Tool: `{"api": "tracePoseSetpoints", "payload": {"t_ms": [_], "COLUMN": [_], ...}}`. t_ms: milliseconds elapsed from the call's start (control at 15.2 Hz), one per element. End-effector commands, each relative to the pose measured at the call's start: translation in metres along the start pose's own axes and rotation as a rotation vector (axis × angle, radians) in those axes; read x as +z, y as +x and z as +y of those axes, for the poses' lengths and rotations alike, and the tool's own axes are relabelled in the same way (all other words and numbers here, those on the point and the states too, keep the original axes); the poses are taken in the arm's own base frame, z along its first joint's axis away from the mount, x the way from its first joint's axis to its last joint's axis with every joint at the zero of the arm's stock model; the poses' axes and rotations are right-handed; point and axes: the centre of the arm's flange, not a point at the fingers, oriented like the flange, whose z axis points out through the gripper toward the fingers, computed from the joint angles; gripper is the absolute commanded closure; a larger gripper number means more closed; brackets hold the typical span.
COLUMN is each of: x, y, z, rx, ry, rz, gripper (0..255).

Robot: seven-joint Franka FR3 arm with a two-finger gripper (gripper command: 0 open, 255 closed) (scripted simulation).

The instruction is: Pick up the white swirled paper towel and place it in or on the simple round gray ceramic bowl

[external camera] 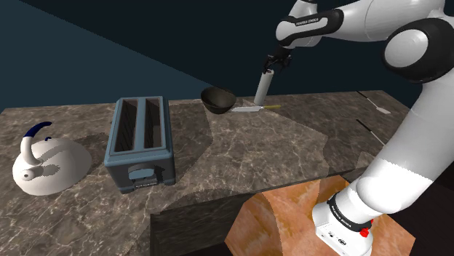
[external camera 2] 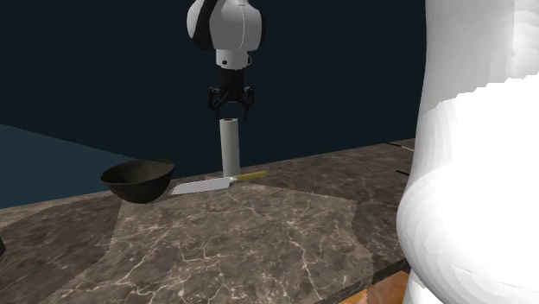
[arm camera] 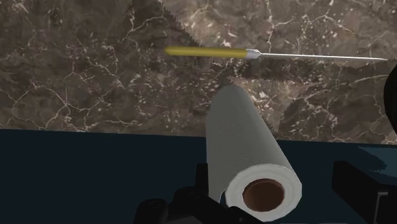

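Marble counter [external camera: 291, 145], dark and veined, with the white paper towel roll [external camera: 262, 87] standing upright near its far edge, upper middle of the shoulder view. The gripper [external camera: 272, 67] hangs right over the roll's top end, fingers [arm camera: 359, 184] spread apart on either side of it and not squeezing. Same deal in the second exterior view, upper centre: gripper [external camera 2: 231, 110] directly above the roll [external camera 2: 229, 147]. The dark bowl [external camera 2: 136, 180] sits left of the roll. A yellow-handled knife [external camera 2: 216, 183] rests on its edge just in front, blade toward the bowl.
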Motion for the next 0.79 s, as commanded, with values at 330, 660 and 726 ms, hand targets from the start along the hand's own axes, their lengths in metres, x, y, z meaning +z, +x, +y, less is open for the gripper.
{"api": "tracePoseSetpoints", "payload": {"t_ms": [330, 660, 726], "x": [0.025, 0.025, 0.025], "y": [0.001, 0.001, 0.001], "z": [0.001, 0.001, 0.001], "rx": [0.0, 0.0, 0.0], "ry": [0.0, 0.0, 0.0], "rz": [0.001, 0.001, 0.001], "gripper": [0, 0, 255]}}
